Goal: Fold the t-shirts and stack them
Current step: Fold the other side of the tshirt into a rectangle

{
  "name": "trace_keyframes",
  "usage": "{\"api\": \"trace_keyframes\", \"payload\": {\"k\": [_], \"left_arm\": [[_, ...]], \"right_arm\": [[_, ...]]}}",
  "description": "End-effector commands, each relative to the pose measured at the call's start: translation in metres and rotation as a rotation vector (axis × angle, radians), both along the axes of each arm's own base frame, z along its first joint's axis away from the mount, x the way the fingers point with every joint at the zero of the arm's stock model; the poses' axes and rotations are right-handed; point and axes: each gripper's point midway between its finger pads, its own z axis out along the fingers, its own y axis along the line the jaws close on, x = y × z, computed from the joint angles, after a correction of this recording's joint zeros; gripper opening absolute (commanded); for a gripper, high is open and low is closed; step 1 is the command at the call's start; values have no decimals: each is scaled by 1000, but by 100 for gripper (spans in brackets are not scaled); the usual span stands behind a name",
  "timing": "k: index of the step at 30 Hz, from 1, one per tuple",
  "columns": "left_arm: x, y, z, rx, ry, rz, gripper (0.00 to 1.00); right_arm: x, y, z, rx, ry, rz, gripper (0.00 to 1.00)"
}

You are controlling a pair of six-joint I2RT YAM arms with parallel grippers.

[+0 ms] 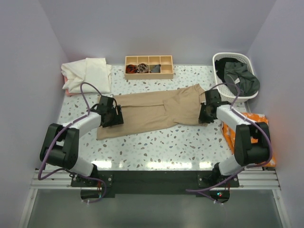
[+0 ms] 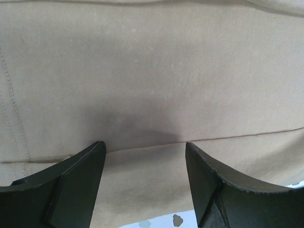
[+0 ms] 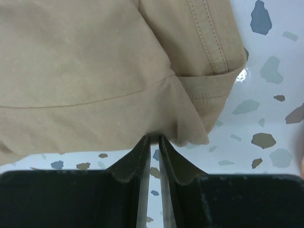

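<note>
A tan t-shirt (image 1: pixel 156 109) lies folded into a long strip across the middle of the table. My left gripper (image 1: pixel 115 117) sits over its left end, jaws wide open, with tan cloth (image 2: pixel 152 71) beneath and between the fingers (image 2: pixel 76 185). My right gripper (image 1: pixel 205 114) is at the shirt's right end, shut on the cloth's edge (image 3: pixel 85 57) right at the fingertips (image 3: pixel 153 138), beside a stitched hem (image 3: pixel 209 42). Cream-white shirts (image 1: pixel 88 73) lie piled at the back left. Dark shirts (image 1: pixel 240 76) fill a white basket (image 1: pixel 232 56) at the back right.
A small wooden divided tray (image 1: pixel 148 66) with little dark items stands at the back centre. An orange bag (image 1: pixel 259 124) lies at the right edge by the right arm. Speckled tabletop (image 1: pixel 156 142) shows in front of the shirt.
</note>
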Motion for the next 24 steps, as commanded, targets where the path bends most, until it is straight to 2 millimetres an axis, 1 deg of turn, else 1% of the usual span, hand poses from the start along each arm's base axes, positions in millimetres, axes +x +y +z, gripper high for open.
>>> {"api": "trace_keyframes", "payload": {"k": [1,3,4,5,6,7,8,9,11,12,13,15,17,18,19,20,21,22,23,24], "left_arm": [[-16,4,-9,15,66,-1,73],[-17,8,-10,33,71,7,73],[-18,10,-10,44,81,11,73],[-20,13,-11,59,89,17,73],[-20,20,-11,95,94,36,73],[-23,24,-12,116,112,43,73],[-24,26,-13,129,120,48,73],[-24,32,-13,153,124,60,73],[-26,37,-14,176,143,69,73],[-27,38,-15,179,147,74,73],[-27,38,-17,181,154,73,73],[-27,37,-18,176,154,71,73],[-25,35,-17,167,148,68,72],[-23,30,-16,143,140,55,70],[-19,26,-14,123,118,45,70],[-17,23,-11,106,105,36,69],[-17,17,-10,83,100,19,69],[-12,14,-3,66,66,15,69],[-10,11,0,54,50,8,69],[-4,5,10,24,16,-3,69]], "right_arm": [[6,-7,-25,-36,40,-52,16],[9,-22,-31,-112,56,-100,15],[4,-27,-43,-145,104,-108,15],[5,-38,-45,-207,112,-131,14],[8,-43,-46,-235,121,-152,14],[3,-48,-52,-265,156,-158,14],[3,-53,-53,-297,165,-173,14],[8,-61,-49,-339,154,-205,14],[6,-70,-49,-391,173,-220,14],[11,-80,-41,-447,159,-241,15],[9,-83,-39,-468,174,-236,15],[16,-82,-32,-466,157,-230,15],[23,-75,-28,-423,120,-212,16],[25,-72,-20,-404,88,-194,18],[31,-60,-18,-337,54,-166,19],[35,-55,-12,-303,18,-144,21],[36,-50,-1,-272,-23,-126,23],[40,-42,8,-232,-64,-112,25],[40,-33,12,-175,-83,-84,26],[43,-27,21,-146,-115,-80,28]]}}
